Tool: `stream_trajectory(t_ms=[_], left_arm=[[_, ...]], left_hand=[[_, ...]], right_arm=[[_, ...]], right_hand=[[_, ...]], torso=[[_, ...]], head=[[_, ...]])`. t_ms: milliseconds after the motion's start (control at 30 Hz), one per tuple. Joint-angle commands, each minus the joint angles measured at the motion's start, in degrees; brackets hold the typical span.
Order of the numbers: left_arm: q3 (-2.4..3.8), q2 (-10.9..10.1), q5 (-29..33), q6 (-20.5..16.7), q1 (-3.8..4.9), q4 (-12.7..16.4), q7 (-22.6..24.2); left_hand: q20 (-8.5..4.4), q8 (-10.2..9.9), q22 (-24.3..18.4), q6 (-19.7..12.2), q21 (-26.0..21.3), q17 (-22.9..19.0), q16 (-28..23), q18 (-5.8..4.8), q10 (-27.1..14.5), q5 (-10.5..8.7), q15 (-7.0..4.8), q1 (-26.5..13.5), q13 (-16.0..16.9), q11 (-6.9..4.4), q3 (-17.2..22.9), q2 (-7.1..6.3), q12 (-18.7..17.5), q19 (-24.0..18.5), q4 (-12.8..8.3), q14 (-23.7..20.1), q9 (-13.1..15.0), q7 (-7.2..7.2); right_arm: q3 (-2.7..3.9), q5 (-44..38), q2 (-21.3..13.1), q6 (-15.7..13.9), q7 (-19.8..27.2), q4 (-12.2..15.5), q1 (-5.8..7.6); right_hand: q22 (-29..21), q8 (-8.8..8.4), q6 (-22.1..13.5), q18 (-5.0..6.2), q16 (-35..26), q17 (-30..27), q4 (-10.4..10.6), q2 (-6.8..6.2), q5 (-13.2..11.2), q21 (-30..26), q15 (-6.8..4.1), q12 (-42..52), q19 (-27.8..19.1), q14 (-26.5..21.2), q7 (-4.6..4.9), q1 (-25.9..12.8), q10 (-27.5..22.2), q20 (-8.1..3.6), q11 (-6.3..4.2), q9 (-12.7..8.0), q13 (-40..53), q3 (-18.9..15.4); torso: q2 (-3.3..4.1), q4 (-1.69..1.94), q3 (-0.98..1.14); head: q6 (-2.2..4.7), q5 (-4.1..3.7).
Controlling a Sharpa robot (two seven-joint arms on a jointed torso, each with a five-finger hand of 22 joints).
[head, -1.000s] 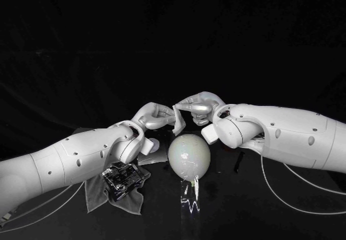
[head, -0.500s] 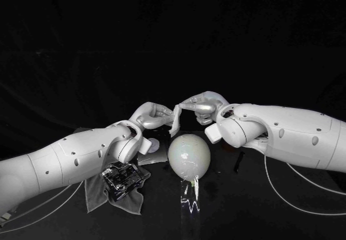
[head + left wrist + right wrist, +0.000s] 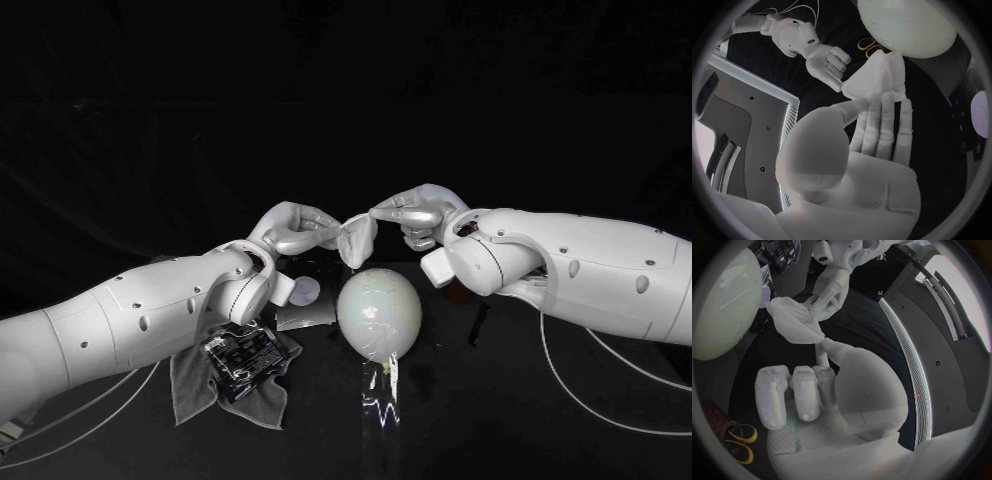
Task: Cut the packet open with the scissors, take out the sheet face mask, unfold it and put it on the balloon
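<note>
Two hands meet over the black table (image 3: 548,440), just beyond the balloon's far end, with the sheet face mask (image 3: 356,241) hanging folded between them. Left hand (image 3: 300,230): the left wrist view shows its fingers (image 3: 887,120) straight and pressed side by side, thumb set against the mask's near edge, cloth pinched between. Right hand (image 3: 415,212): thumb reaching out to the mask's upper corner, a fingertip on the other side, remaining fingers (image 3: 786,390) curled back toward the palm. Mask is a crumpled white wad with a few folds open, held in the air and clear of the balloon (image 3: 379,312). Balloon is pale, egg-shaped, lying between the two forearms. Silvery packet (image 3: 306,318) lies flat just left of the balloon, with a small pale disc (image 3: 304,291) on it. Scissors (image 3: 742,436), yellow-handled, lie on the table near the balloon on the right arm's side. Grey cloth (image 3: 202,385) under the left forearm, a dark clear box (image 3: 242,355) on it.
</note>
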Motion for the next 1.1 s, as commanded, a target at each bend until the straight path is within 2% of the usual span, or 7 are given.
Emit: stream_trajectory(t_ms=[33,400,567,800,1100], left_arm=[[0.07,-0.2,0.8,-1.2,0.04,0.0,0.5],[0.14,-0.2,0.5,-0.4,0.20,0.3,0.1],[0.36,-0.3,0.6,0.0,0.63,0.5,-0.3],[0.57,-0.5,2.0,1.7,2.24,0.7,-1.9],[0.74,-0.9,2.9,4.8,4.37,0.9,-4.8]], left_hand=[[-0.33,2.2,0.2,-0.4,0.4,0.1,0.4,0.92,0.1,0.38,-0.01,-0.6,0.1,0.01,0.4,0.06,0.3,0.2,-0.1,0.0,4.6,0.07],[-0.62,2.7,1.3,-1.0,1.9,0.6,0.9,0.73,-0.4,0.38,0.01,-1.1,0.9,0.02,1.2,-0.10,0.9,-0.2,-0.3,-0.3,6.0,0.06],[-0.67,2.8,1.6,-1.2,2.3,0.7,1.0,0.68,-0.5,0.37,0.06,-1.2,1.1,0.06,1.4,0.02,1.0,-0.4,-0.2,-0.5,6.4,0.09],[-0.81,3.0,2.3,-1.8,3.1,0.8,1.0,0.58,-1.1,0.36,0.23,-1.5,1.5,0.25,1.8,0.33,1.1,-0.9,0.0,-0.9,7.2,0.32],[-1.53,3.9,4.2,-3.4,5.9,0.2,-0.8,0.75,-1.7,0.38,0.67,-1.8,1.4,0.85,2.6,1.03,0.1,-1.2,0.3,-0.9,9.8,1.08]], right_arm=[[0.00,-1.7,-0.1,0.6,-0.6,-0.3,0.01],[-0.20,-4.0,0.5,0.4,-1.5,-0.7,-0.15],[-0.25,-6.1,0.6,0.2,-2.0,-0.8,-0.18],[-0.47,-9.1,1.2,-0.3,-2.6,-1.4,-0.36],[-0.67,-11.5,1.6,-1.7,-3.0,-2.4,-0.75]], right_hand=[[15.0,0.59,0.3,-0.72,0.2,15.0,-1.3,0.44,0.3,0.2,-0.51,0.2,6.0,6.1,-0.10,-0.1,6.0,-0.35,-0.43,5.8,15.1,1.6],[15.0,0.69,0.3,-0.72,0.2,15.0,-1.3,0.39,0.3,0.2,-0.51,0.2,6.0,6.1,-0.11,-0.2,6.0,-0.34,-0.43,5.9,15.1,1.6],[15.0,0.69,0.3,-0.72,0.2,15.0,-1.3,0.39,0.3,0.2,-0.51,0.2,6.0,6.1,-0.11,-0.2,6.0,-0.34,-0.43,5.9,15.1,1.6],[15.0,0.74,0.3,-0.76,0.2,15.0,-1.4,0.35,0.3,0.3,-0.51,0.2,6.0,6.1,-0.11,-0.3,6.0,-0.34,-0.43,5.9,15.1,1.6],[15.0,0.83,0.3,-0.76,0.2,15.0,-1.4,0.30,0.3,0.3,-0.51,0.2,6.0,6.1,-0.12,-0.4,6.0,-0.34,-0.43,6.0,15.1,1.6]], torso=[[0.01,0.00,0.02],[-0.01,-0.02,0.03],[-0.01,-0.05,0.01],[0.01,-0.01,0.03],[0.02,0.03,0.04]], head=[[0.01,0.04],[0.03,-0.08],[0.10,-0.11],[0.11,-0.10],[0.10,-0.04]])
